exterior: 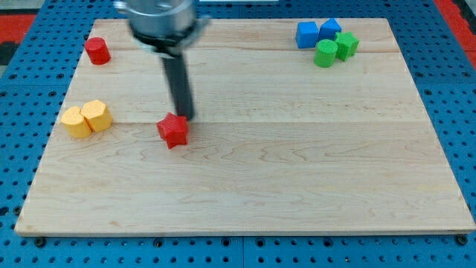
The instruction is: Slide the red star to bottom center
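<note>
Behind red star [173, 130], my tip [185, 117]

Bright even overhead light; soft short shadows under blocks; arm head [160, 18] motion-blurred; board sharp.

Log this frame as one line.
tip: touching red star, on its top-right side | star: left of centre, mid-height | bottom centre: not reached | other blocks: apart

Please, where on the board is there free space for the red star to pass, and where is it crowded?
Free: the whole lower half of the board, below the red star, and the middle between my tip and the green blocks. Crowded: the top right, where blue blocks touch the green ones; the left edge, with yellow blocks and a red cylinder.
</note>
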Robot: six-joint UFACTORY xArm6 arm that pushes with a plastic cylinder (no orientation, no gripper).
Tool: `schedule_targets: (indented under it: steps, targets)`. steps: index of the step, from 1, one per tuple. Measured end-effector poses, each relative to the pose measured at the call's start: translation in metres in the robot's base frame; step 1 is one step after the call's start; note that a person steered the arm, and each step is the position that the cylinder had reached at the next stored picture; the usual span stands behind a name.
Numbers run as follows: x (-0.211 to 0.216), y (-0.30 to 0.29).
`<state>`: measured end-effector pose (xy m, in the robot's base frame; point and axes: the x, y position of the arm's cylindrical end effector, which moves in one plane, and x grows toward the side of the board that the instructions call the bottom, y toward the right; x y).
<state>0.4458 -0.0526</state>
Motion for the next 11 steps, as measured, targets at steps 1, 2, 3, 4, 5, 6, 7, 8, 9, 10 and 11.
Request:
schedule_targets:
  steps: [1,2,3,4,5,6,7,8,9,10,11]
  targets:
    - [0.035,-0.001]
    - [-0.016,-0.008]
    - [-0.012,-0.044]
    - [0.034,-0.074]
    - [0.055,-0.085]
    - [0.070,-0.118]
    - [0.085,-0.058]
    - [0.094,-0.010]
    - [0.068,-0.018]
    - [0.065,-0.007]
    - [0.087,0.004]
